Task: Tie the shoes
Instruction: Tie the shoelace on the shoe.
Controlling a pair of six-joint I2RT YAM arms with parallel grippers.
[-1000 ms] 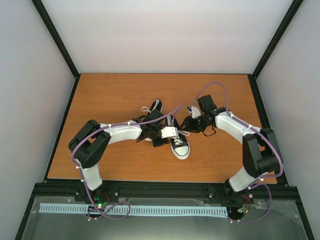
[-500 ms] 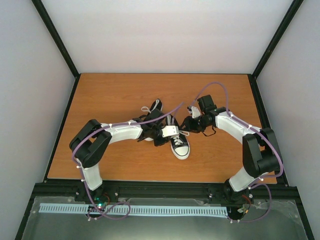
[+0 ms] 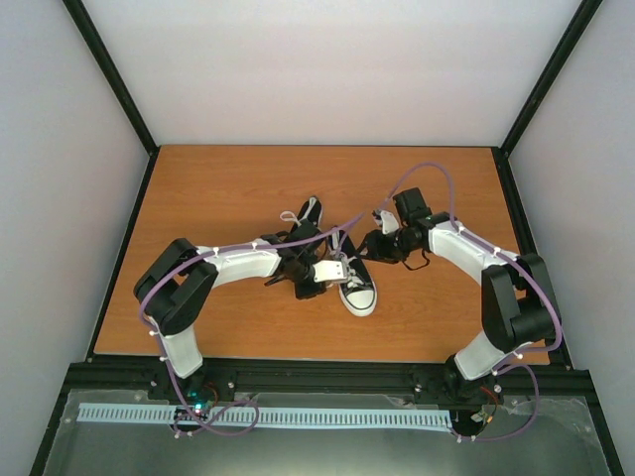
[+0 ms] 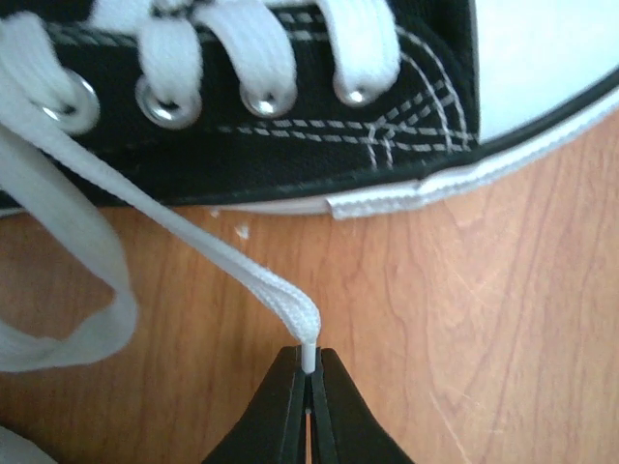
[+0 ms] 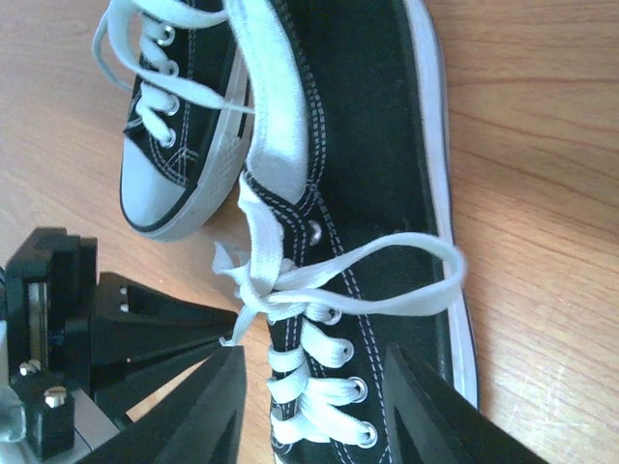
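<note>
1. The shoes are set on the wooden table. The near shoe is laid with its white toe cap toward the arm bases.
2. The far shoe is placed close behind the near shoe, on the side toward the left arm. Whether the two are touching cannot be told.
3. The left gripper is pressed fully shut on the tip of a white lace. It is held low over the wood, just beside the near shoe's row of eyelets, on its left-arm side.
4. That lace is drawn in a fairly straight line from the near shoe's upper eyelets to the pinch. A slack loop of it is left lying on the wood beside the near shoe.
5. The right gripper is held above the near shoe's laced front with its fingers spread apart. Nothing is clamped between them.
6. A second lace loop is draped across the near shoe's other side, down to its white sole.
</note>
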